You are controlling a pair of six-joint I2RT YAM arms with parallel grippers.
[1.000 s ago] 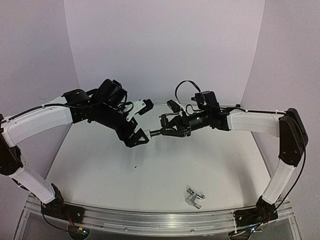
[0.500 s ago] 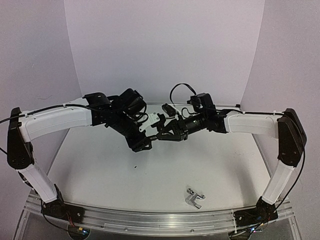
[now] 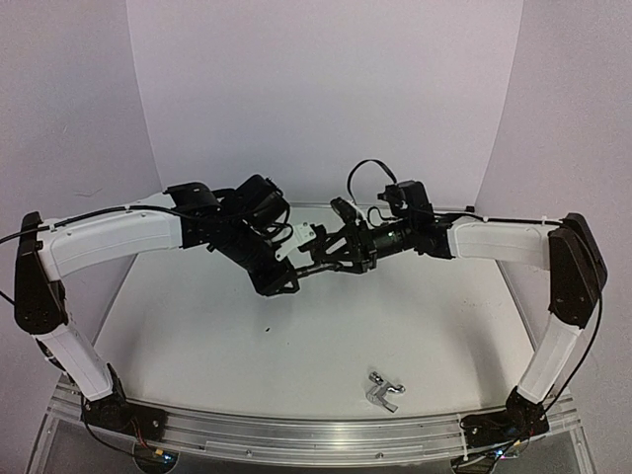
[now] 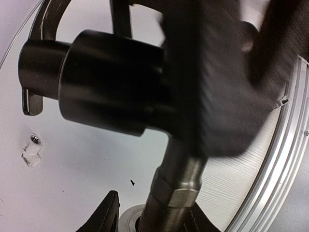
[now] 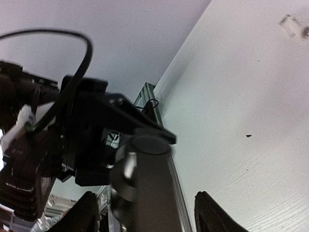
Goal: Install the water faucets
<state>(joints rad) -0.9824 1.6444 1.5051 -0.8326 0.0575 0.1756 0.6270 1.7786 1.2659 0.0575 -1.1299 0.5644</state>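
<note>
The dark grey faucet hangs in the air above the middle of the table, between my two grippers. My left gripper is shut on its threaded stem; in the left wrist view the stem runs down between the fingers, and the faucet's body fills the frame. My right gripper stands open around the other end. In the right wrist view the faucet has a gap on each side to the fingers. The chrome faucet lies alone near the table's front edge.
A small white fitting lies on the table below the left gripper, and a translucent fitting shows in the right wrist view. An aluminium rail runs along the front edge, and the white backdrop curves up behind.
My left arm came down to the faucet and its jaws closed on the stem. The right gripper, shut on the faucet before, has opened and eased back to the right.
</note>
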